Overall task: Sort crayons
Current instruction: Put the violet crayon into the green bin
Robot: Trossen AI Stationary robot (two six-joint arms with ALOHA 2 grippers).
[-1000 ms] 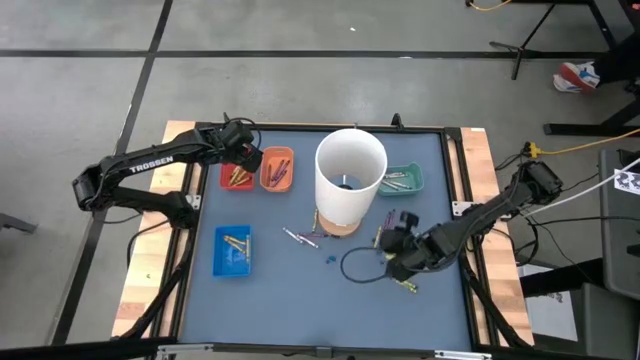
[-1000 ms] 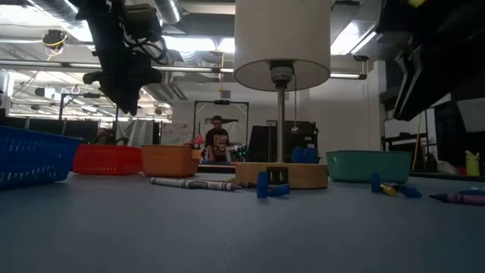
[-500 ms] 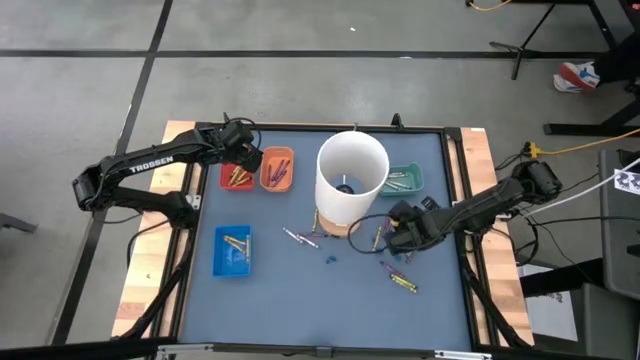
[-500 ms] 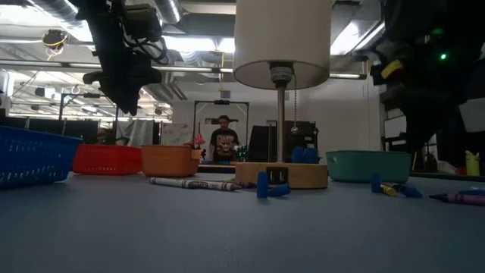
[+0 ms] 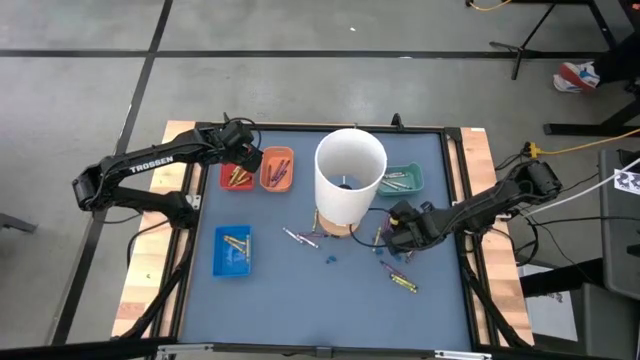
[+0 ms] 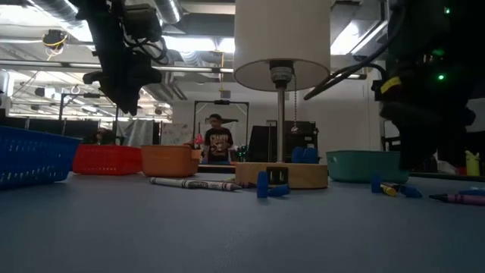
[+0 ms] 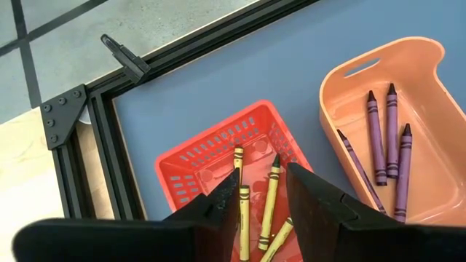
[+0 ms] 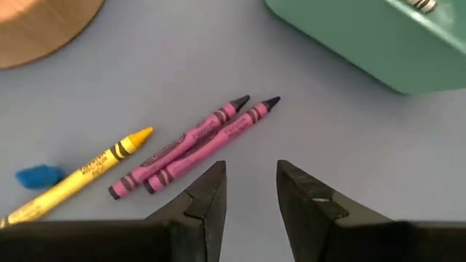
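Observation:
My left gripper [image 5: 243,160] hangs open and empty above the red basket [image 7: 191,164], which holds yellow crayons [image 7: 271,191]. The orange tray [image 7: 429,69] beside it holds purple crayons [image 7: 377,138]. My right gripper [image 5: 386,236] is open and empty, low over the blue mat between the lamp's wooden base [image 5: 335,228] and the teal tray [image 5: 402,180]. Just ahead of its fingers, two purple crayons [image 8: 196,142] and a yellow crayon [image 8: 87,175] lie flat on the mat. More crayons lie loose on the mat to the left [image 5: 297,238] and nearer [image 5: 400,282].
A tall white lamp shade [image 5: 350,178] stands mid-table on the wooden base, my right arm's own cord looping near it. A blue basket [image 5: 233,250] with crayons sits near left. Small blue bits [image 5: 330,260] lie on the mat. A person [image 6: 218,142] stands in the room beyond.
My right gripper has gone toward the table's far edge, from over the near crayons to the spot between the lamp base and the teal tray. The crayons it stood over now show uncovered on the mat. The cord loop near it has shifted.

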